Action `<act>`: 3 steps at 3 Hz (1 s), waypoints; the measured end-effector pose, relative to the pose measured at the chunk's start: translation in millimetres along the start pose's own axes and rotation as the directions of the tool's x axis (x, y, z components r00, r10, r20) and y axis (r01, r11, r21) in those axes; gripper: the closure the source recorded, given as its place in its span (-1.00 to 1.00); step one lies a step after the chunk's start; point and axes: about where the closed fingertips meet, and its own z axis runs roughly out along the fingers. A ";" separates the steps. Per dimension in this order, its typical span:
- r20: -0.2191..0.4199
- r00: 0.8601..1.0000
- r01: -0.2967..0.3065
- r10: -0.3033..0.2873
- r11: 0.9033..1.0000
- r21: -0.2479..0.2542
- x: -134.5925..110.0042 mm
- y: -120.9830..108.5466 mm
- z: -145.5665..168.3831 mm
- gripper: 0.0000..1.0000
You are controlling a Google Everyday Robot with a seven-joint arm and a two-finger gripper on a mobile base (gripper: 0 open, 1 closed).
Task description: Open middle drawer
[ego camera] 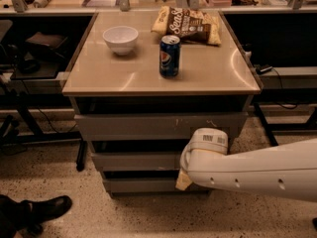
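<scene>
The cabinet has three grey drawer fronts stacked under its tan top. The middle drawer [133, 161] is the plain flat face between the scratched top face [148, 126] and the narrow bottom face [138, 185]; it sits in line with the other two fronts. My white arm [257, 172] reaches in from the right. My gripper [184, 171] is at the right part of the middle drawer's face, with its lower tip down by the bottom drawer. The wrist hides where it meets the drawer.
On the cabinet top stand a white bowl [120, 37], a blue Pepsi can [169, 56] and a chip bag [189, 25]. A dark shoe [39, 209] rests on the speckled floor at the lower left. Black table frames and cables flank the cabinet.
</scene>
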 end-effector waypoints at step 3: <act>-0.025 0.999 0.030 -0.031 0.999 -0.044 10.3 12.1 34.0 -1.00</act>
